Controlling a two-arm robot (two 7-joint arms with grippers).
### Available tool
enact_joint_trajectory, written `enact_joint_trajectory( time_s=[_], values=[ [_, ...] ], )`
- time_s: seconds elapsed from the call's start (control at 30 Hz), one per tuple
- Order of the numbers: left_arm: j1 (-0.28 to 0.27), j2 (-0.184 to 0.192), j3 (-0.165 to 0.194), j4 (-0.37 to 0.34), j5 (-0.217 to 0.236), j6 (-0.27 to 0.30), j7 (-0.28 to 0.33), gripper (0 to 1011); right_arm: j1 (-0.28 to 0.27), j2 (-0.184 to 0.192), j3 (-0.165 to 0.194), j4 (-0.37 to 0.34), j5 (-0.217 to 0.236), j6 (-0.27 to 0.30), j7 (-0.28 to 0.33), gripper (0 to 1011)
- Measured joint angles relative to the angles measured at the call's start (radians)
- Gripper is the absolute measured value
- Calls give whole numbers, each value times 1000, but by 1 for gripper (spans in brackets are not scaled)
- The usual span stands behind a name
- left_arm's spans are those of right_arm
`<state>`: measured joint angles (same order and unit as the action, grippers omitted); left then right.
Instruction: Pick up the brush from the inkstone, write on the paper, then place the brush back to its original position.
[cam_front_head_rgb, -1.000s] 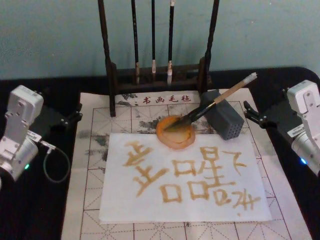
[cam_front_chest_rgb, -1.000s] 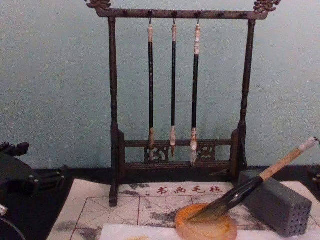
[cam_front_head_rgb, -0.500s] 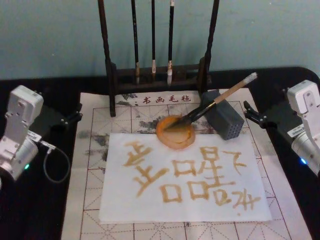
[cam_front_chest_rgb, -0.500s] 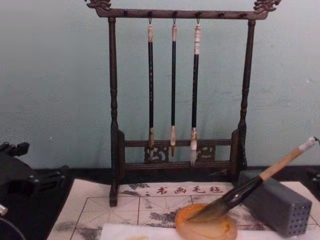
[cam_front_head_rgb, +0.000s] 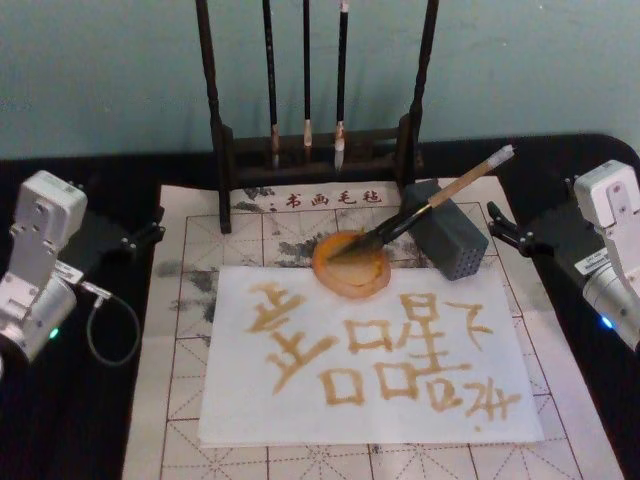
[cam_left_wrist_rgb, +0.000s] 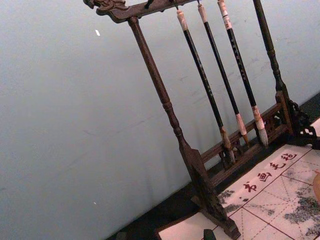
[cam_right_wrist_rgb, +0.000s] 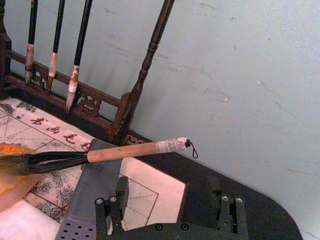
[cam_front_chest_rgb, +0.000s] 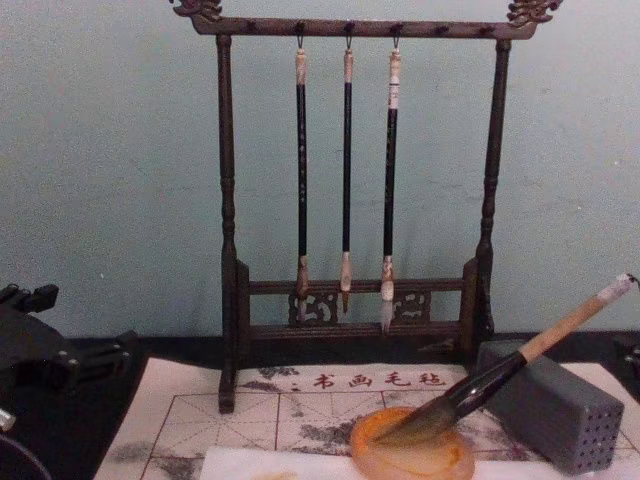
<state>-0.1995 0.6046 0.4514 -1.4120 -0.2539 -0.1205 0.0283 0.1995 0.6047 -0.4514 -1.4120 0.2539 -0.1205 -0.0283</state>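
**Desk** (cam_front_head_rgb: 60, 420): black top, carrying everything listed below.

**Felt mat** (cam_front_head_rgb: 175, 400): pale, ruled with a grid, red characters printed along its far edge. It lies at the centre of the desk.

**Paper** (cam_front_head_rgb: 300, 415): white sheet lying flat on the mat and covered with amber-brown brushed characters.

**Inkstone** (cam_front_head_rgb: 352, 278): round, shallow, orange-amber dish standing at the far edge of the paper.

**Brush** (cam_front_head_rgb: 425, 208): thick, with a tan bamboo handle, a whitish end and a black lower section. Its dark bristles rest in the inkstone. The shaft leans on the top of the grey block, and the handle slants up and away toward the robot's right. Neither claw touches it.

**Grey block** (cam_front_head_rgb: 452, 243): rectangular, with small holes in its near face. It sits just beside the inkstone on the robot's right.

**Brush stand** (cam_front_chest_rgb: 227, 250): dark wood, upright at the far edge of the mat.

**Thin brushes** (cam_front_chest_rgb: 347, 170): three, black with pale tips, hanging from the top bar of the stand.

**Left claw** (cam_front_head_rgb: 155, 226): released and empty. It sits at the left edge of the mat, well apart from the brush.

**Right claw** (cam_front_head_rgb: 497, 226): released and empty, fingers spread. It sits at the right edge of the mat, near the grey block.
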Motion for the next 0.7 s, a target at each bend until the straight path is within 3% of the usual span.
enact_joint_trajectory(
  time_s=[0.27,0.5,0.67,0.7],
  values=[
    [0,0,0,0,0,0,0,1001,-1,-1,3,0,1,1,5,1000],
    [0,0,0,0,0,0,0,1001,-10,-15,29,-5,37,20,46,1000],
    [0,0,0,0,0,0,0,1001,-27,-24,69,-23,130,58,116,1000],
    [0,0,0,0,0,0,0,1001,-34,-29,86,-29,170,78,141,1000]
  ],
)
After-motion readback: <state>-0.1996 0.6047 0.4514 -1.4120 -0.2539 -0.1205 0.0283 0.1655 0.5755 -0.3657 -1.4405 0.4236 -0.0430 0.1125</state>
